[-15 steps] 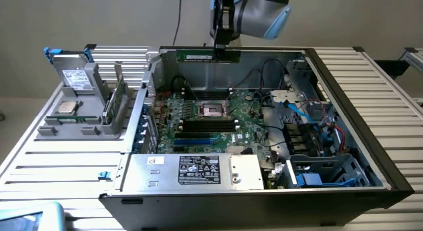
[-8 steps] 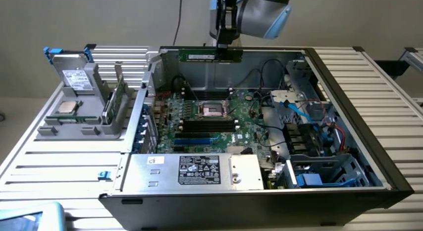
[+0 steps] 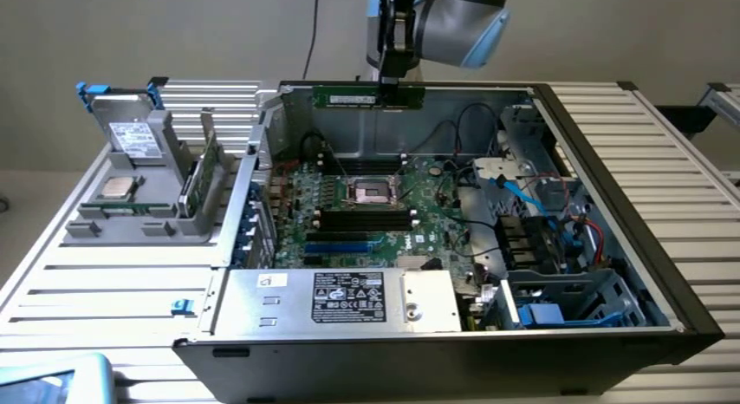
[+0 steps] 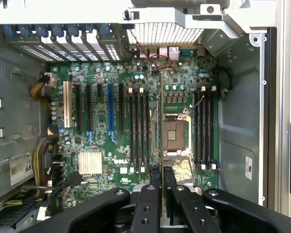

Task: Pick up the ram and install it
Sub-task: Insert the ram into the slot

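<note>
Low in the exterior view, a silver power supply (image 3: 335, 297) fronts the open case (image 3: 647, 205), which stands on a slatted table (image 3: 104, 291). Behind it lies the motherboard (image 3: 347, 239) with its socket (image 3: 376, 192) and black memory slots (image 3: 364, 218). At the exterior view's left, a grey rack (image 3: 173, 196) carries a processor (image 3: 117, 188). Top centre, above the case's far wall, the hand (image 3: 394, 92) is clamped on the ram (image 3: 347, 97), held level and well apart from the board. In the wrist view its fingers (image 4: 155, 175) hang over the motherboard.
</note>
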You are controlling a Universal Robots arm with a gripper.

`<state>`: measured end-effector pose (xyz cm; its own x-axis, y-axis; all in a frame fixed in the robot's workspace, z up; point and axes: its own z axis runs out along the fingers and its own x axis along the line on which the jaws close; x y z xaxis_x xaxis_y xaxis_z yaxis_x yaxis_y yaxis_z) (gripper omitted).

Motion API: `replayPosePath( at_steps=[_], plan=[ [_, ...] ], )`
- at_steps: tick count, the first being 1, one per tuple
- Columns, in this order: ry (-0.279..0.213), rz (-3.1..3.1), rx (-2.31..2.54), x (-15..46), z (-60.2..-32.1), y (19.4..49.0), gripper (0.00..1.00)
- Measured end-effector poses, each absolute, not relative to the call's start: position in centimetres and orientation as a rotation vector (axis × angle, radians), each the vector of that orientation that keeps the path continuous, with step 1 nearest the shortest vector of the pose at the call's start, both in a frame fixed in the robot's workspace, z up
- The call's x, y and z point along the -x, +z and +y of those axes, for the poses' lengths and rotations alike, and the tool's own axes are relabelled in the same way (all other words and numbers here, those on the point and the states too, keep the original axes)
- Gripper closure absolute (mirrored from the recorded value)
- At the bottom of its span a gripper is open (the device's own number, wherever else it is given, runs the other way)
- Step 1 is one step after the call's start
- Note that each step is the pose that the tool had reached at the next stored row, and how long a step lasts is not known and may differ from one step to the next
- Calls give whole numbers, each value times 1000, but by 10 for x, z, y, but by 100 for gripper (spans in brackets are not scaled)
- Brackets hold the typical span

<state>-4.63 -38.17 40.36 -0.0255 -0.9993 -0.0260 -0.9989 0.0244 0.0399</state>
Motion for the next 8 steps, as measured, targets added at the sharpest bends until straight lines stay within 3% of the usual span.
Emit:
replayPosePath(
  at_steps=[8],
  plan=[
    [-68,-2240,-2184,46,-382,397,86]
  ],
)
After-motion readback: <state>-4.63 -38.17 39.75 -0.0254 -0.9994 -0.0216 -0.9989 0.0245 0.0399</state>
